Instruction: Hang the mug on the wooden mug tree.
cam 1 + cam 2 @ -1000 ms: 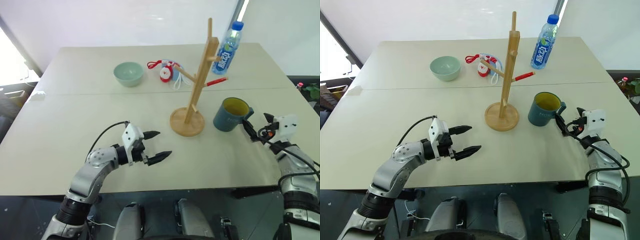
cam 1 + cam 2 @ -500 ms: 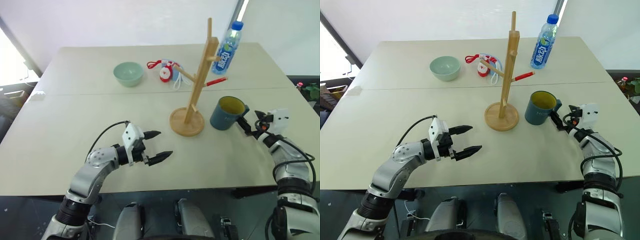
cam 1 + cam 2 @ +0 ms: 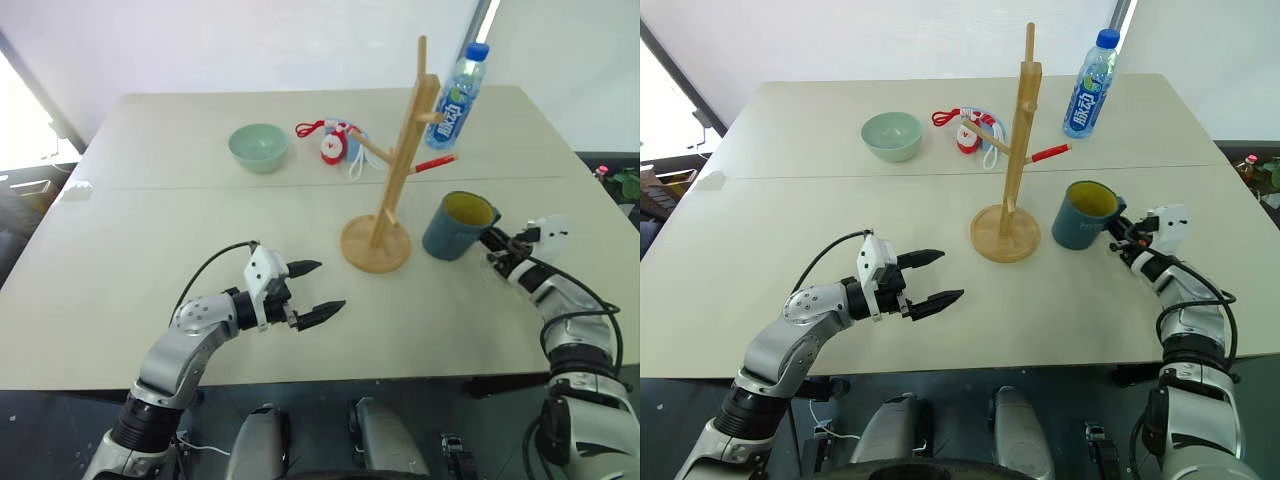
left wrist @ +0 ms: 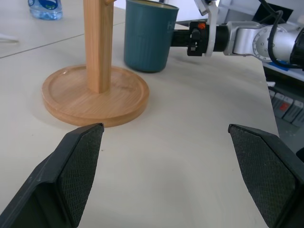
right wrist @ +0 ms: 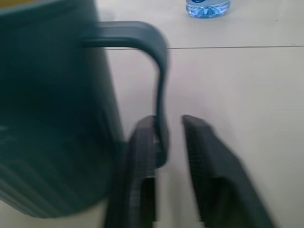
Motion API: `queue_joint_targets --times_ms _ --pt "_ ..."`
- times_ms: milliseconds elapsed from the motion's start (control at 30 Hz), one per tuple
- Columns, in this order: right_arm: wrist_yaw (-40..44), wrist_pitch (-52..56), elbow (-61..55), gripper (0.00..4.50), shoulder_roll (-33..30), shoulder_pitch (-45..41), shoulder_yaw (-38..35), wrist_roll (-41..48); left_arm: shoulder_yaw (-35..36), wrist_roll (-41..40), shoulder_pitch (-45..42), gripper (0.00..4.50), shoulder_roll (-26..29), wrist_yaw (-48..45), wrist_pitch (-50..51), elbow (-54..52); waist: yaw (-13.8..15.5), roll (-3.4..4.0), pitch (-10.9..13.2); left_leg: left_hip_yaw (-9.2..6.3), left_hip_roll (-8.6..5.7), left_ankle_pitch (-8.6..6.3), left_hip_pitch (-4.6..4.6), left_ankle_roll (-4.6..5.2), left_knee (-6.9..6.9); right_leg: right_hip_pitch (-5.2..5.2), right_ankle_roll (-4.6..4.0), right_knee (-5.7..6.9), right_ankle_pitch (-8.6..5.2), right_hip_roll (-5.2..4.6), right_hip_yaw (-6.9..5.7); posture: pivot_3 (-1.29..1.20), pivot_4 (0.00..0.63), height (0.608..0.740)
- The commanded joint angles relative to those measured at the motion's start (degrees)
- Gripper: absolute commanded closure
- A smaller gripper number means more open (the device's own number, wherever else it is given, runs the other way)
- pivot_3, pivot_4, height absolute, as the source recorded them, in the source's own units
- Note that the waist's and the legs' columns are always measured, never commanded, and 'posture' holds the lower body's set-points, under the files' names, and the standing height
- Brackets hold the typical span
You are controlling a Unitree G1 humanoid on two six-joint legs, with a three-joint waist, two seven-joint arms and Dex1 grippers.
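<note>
The mug (image 3: 1084,214) stands upright on the worktop (image 3: 790,200) just right of the wooden mug tree (image 3: 1010,180), its handle (image 5: 152,71) pinched between the fingers of the closed right pincer (image 3: 1118,236), while the left pincer (image 3: 935,277) hangs apart, farther off.

On the table (image 3: 120,260), the mug (image 3: 455,227) stands at three o'clock of the wooden mug tree (image 3: 385,215); bowl (image 3: 258,147) at ten o'clock, bottle (image 3: 452,98) at one o'clock behind
</note>
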Motion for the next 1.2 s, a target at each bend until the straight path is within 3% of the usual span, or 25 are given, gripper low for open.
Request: queue_joint_targets --times_ms 33,167,333,500,767,1200 --pt "0.83 -0.74 -2.51 4.46 0.04 -0.53 -0.64 1.34 0.13 -0.31 -0.18 0.00 0.17 -0.14 -0.50 -1.96 0.01 0.00 0.00 0.00 0.00 0.00 0.00 0.00 0.00 0.00 0.00 0.00 0.00 0.00 0.00 0.00 0.150 0.740" --pt "-0.40 -3.13 -8.05 4.46 -1.35 3.19 0.58 -1.35 0.20 -0.26 -0.30 0.00 0.18 -0.05 -0.58 -1.83 0.16 0.00 0.00 0.00 0.00 0.00 0.00 0.00 0.00 0.00 0.00 0.00 0.00 0.00 0.00 0.00 0.150 0.740" --pt "-0.90 -9.16 -31.56 4.46 -7.23 16.70 3.77 -9.58 1.09 -0.30 -0.54 0.00 0.18 0.40 -0.99 -1.35 0.37 0.15 0.00 -0.01 -0.03 -0.02 -0.09 0.02 -0.03 -0.02 0.08 -0.01 -0.05 -0.07 -0.05 0.00 0.150 0.740" --pt "-1.24 -5.82 -45.86 4.46 -12.21 21.73 3.71 -11.57 0.46 0.02 -1.68 0.00 0.16 -0.72 -1.68 0.69 -0.15 0.08 0.04 0.05 -0.03 -0.01 0.05 0.02 0.01 0.00 0.07 0.01 -0.03 -0.03 0.03 0.00 0.150 0.740" --pt "1.07 -4.25 -47.31 4.46 -18.71 14.07 5.22 -12.59 2.54 -2.70 -5.33 0.00 -0.28 -3.20 -1.43 3.25 0.17 0.06 0.05 0.00 -0.06 0.01 0.01 -0.01 0.08 -0.02 -0.02 0.05 -0.01 0.04 -0.05 0.00 0.150 0.740" --pt "11.99 -13.24 -26.33 4.46 -20.23 -10.20 14.36 -13.09 10.73 -12.93 -8.87 0.00 1.35 -1.34 5.60 -2.81 0.25 0.01 0.09 0.00 -0.04 0.00 -0.06 0.01 0.04 -0.04 0.00 -0.01 0.00 -0.03 -0.04 0.00 0.150 0.740"
